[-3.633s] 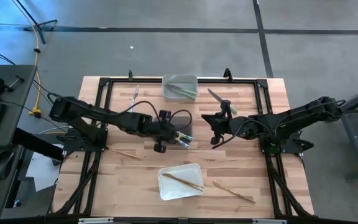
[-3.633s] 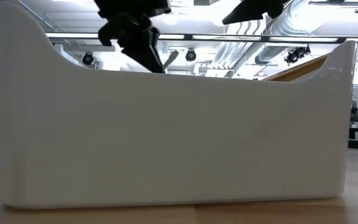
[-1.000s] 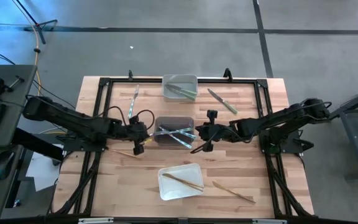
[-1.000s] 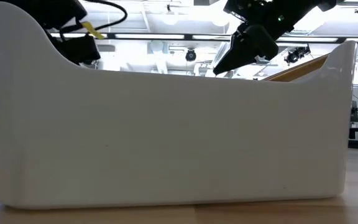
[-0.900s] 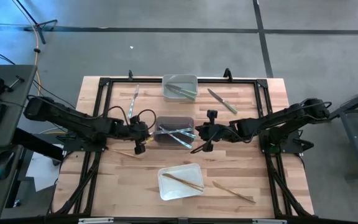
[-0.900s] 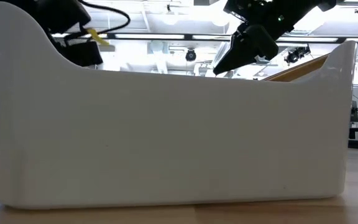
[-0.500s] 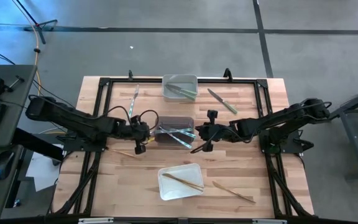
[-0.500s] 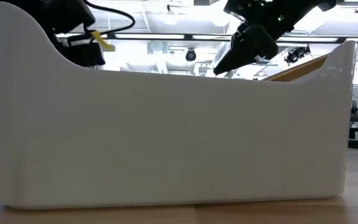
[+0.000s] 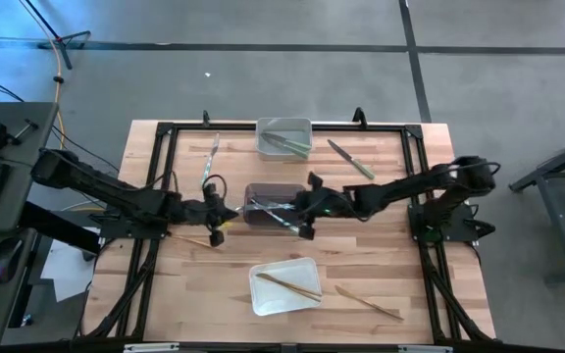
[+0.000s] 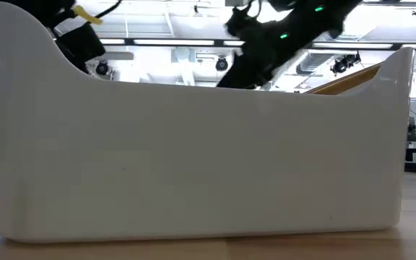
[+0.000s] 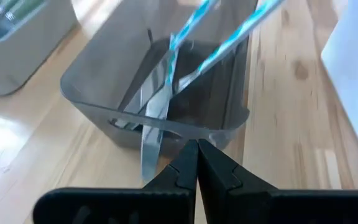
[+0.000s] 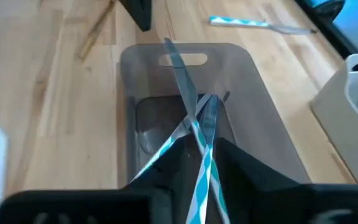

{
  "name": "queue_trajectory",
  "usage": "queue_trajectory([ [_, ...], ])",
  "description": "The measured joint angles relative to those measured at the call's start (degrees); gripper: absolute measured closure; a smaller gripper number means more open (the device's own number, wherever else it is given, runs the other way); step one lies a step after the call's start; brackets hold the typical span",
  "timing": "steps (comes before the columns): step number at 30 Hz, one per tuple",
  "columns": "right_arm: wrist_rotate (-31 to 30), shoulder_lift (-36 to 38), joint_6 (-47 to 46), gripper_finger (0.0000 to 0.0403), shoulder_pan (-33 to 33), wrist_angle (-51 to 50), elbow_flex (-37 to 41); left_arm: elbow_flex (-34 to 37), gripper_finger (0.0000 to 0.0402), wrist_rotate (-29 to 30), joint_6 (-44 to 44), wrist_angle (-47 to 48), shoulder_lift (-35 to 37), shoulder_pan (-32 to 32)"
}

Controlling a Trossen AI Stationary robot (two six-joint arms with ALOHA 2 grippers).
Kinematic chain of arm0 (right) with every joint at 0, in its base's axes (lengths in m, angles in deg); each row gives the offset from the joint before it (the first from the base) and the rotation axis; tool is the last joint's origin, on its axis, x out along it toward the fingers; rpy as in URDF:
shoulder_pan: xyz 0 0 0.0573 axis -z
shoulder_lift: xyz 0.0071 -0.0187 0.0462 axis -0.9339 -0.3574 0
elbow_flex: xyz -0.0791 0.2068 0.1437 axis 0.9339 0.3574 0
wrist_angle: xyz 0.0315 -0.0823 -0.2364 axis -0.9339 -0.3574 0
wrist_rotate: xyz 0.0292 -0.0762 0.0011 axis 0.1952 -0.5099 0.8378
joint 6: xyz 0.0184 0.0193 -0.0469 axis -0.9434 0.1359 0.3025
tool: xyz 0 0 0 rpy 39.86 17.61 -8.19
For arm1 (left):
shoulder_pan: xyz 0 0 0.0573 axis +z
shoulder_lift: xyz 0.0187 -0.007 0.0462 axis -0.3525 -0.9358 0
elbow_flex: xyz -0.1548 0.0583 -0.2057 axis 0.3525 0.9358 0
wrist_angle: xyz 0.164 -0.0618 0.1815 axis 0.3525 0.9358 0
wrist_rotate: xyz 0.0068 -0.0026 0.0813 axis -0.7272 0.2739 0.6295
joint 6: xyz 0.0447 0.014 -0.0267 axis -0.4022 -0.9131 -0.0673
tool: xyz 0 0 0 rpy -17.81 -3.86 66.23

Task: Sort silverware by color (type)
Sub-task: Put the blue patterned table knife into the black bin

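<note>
In the low view, the white bin fills almost all the picture and hides the table behind it; we see only the upper parts of both arms above its rim. A tan utensil shows only its tip over this rim. In the high view, the utensils in the dark bin are too small to count. We cannot tell whether the right gripper is holding something.

Three bins: grey bin top centre, dark smoky bin mid-frame, white bin lower centre.

Blue-silver utensils: several crossed in dark bin, exact count unclear; one loose upper left.

Green: two in grey bin, one loose upper right.

Wooden: two in white bin, two loose.
</note>
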Motion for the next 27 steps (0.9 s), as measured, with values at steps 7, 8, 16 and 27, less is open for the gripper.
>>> queue_trajectory([
  [7, 3.1, -10.4, 1.6, 0.0279, 3.1, -8.9, -12.3, 10.1, 0.0401, 2.2, -2.3, -18.1, 4.5, -0.1],
  [8, 3.8, -11.7, 1.8, 0.0276, 3.6, -9.9, -13.9, 10.8, 0.0401, 2.2, -2.6, -19.0, 5.0, -0.1],
  [16, 10.0, -19.5, 2.6, 0.0273, 6.3, -12.4, -21.2, 12.7, 0.0401, 2.5, -4.0, -20.6, 6.9, -0.1],
  [27, 13.4, -24.1, 4.4, 0.0273, 7.6, -9.1, -21.4, 12.7, 0.0401, 2.8, -4.6, -21.4, 6.9, -0.1],
])
